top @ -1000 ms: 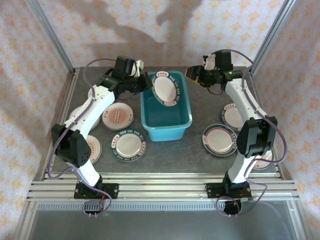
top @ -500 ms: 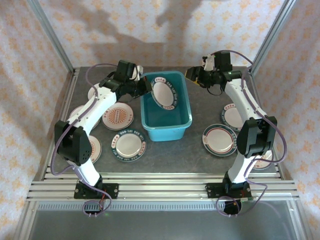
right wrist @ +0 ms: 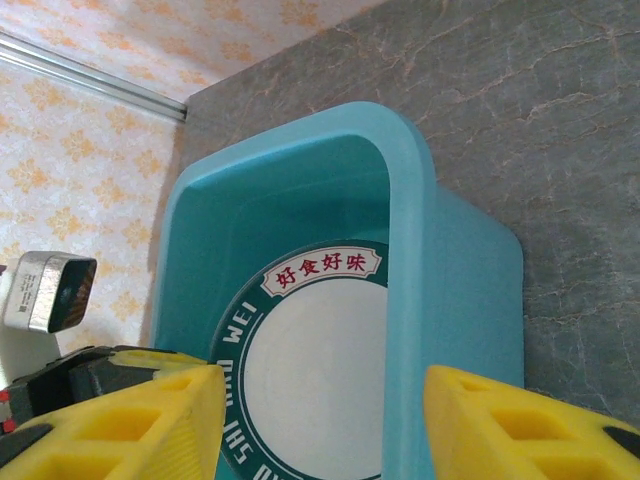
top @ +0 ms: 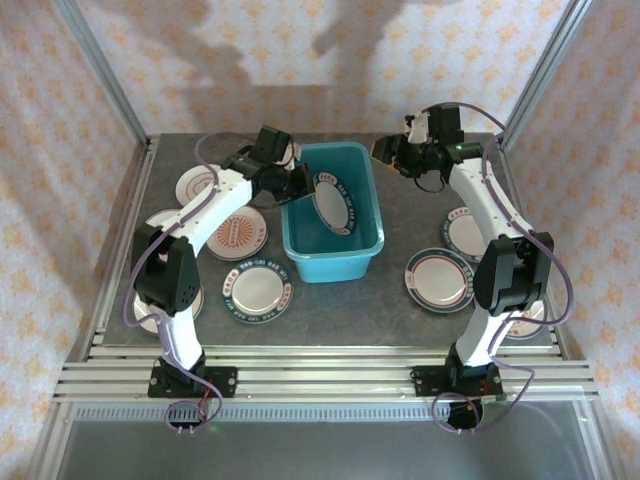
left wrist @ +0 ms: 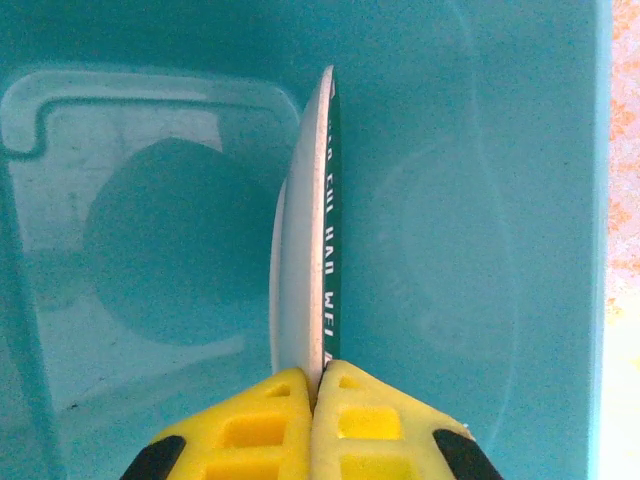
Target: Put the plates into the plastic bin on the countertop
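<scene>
My left gripper [top: 303,184] is shut on the rim of a green-rimmed plate [top: 334,205] with a white centre. It holds the plate on edge and tilted inside the teal plastic bin [top: 333,266]. In the left wrist view the plate [left wrist: 318,240] runs edge-on up from the yellow fingertips [left wrist: 285,395] over the bin floor [left wrist: 470,200]. My right gripper [top: 386,152] hovers open at the bin's back right corner, holding nothing. Its view looks past the bin rim [right wrist: 408,190] onto the plate's face [right wrist: 310,365].
Other plates lie on the grey countertop [top: 400,320]. Red-orange ones [top: 236,232] sit left of the bin and at the back left [top: 197,183]. A green-rimmed one lies in front [top: 256,291]. Three more lie on the right [top: 438,278] [top: 466,232].
My left arm has lowered the plate further down into the bin. The right gripper has barely moved.
</scene>
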You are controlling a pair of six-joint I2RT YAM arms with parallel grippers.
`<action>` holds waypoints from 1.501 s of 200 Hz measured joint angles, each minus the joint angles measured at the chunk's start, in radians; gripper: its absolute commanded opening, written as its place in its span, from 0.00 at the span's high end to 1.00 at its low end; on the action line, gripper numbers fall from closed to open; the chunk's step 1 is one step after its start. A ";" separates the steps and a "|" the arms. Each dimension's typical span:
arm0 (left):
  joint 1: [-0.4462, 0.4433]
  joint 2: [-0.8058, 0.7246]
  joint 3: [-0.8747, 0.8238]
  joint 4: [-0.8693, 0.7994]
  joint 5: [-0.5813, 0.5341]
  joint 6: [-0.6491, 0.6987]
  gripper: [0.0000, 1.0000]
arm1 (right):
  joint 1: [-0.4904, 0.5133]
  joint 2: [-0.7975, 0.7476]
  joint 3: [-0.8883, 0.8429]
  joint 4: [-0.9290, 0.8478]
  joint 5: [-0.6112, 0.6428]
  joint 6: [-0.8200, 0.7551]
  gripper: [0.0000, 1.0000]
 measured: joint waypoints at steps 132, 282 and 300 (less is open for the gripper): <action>-0.037 0.204 0.310 -0.296 -0.117 0.072 1.00 | 0.000 0.000 -0.077 0.045 0.001 0.001 0.47; -0.122 0.415 0.689 -0.666 -0.374 0.124 1.00 | 0.006 -0.003 -0.113 0.105 0.031 -0.011 0.48; -0.132 0.434 0.723 -0.700 -0.410 0.124 1.00 | 0.009 -0.003 -0.113 0.104 0.048 -0.015 0.48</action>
